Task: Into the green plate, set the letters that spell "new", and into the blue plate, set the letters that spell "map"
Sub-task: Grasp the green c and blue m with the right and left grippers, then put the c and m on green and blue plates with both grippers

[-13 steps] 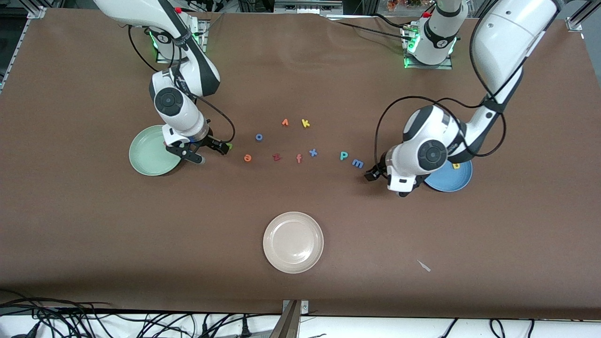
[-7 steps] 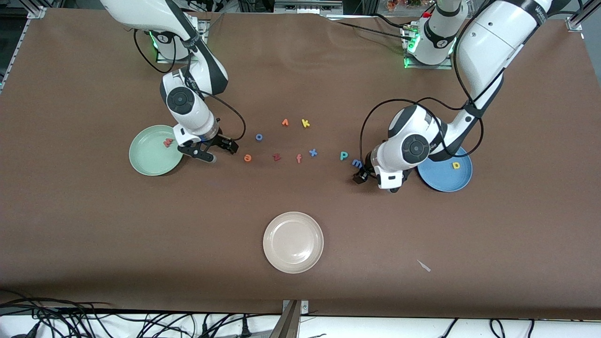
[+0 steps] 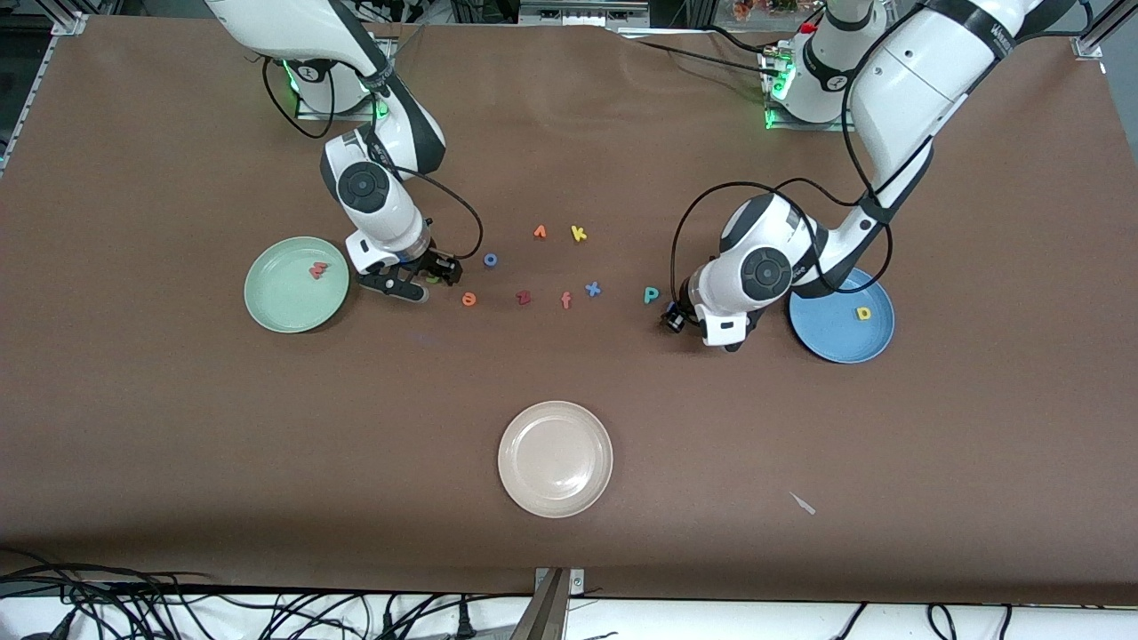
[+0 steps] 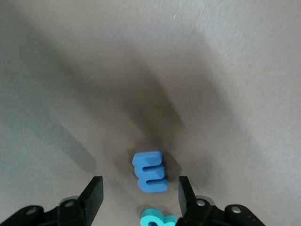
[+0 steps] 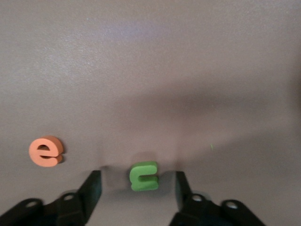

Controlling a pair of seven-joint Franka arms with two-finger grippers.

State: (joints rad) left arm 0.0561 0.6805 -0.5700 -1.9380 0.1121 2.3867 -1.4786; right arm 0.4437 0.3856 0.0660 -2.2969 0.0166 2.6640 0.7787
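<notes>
The green plate point(image 3: 276, 307) holds the pink-red w point(image 3: 317, 270). The blue plate point(image 3: 836, 342) holds the yellow a point(image 3: 863, 313). My right gripper point(image 5: 137, 186) is low at the table beside the green plate. It is open, and the green n point(image 5: 143, 175) lies between its fingers, untouched. The orange e point(image 3: 468, 299) lies just past it toward the table's middle. My left gripper point(image 4: 139, 193) is low beside the blue plate, open around the blue m point(image 4: 149, 172), with gaps on both sides. The teal p point(image 3: 652, 294) lies next to it.
Between the two grippers lie a blue o point(image 3: 490, 260), a dark red z point(image 3: 524, 297), an orange f point(image 3: 566, 300), a blue x point(image 3: 593, 288), a yellow k point(image 3: 579, 234) and another orange letter point(image 3: 540, 232). A beige plate point(image 3: 555, 459) sits nearer the front camera.
Both arms moved from their plates toward the table's middle. The right gripper came down around the n, the left around the m. Both pairs of jaws narrowed. The w now shows in the green plate.
</notes>
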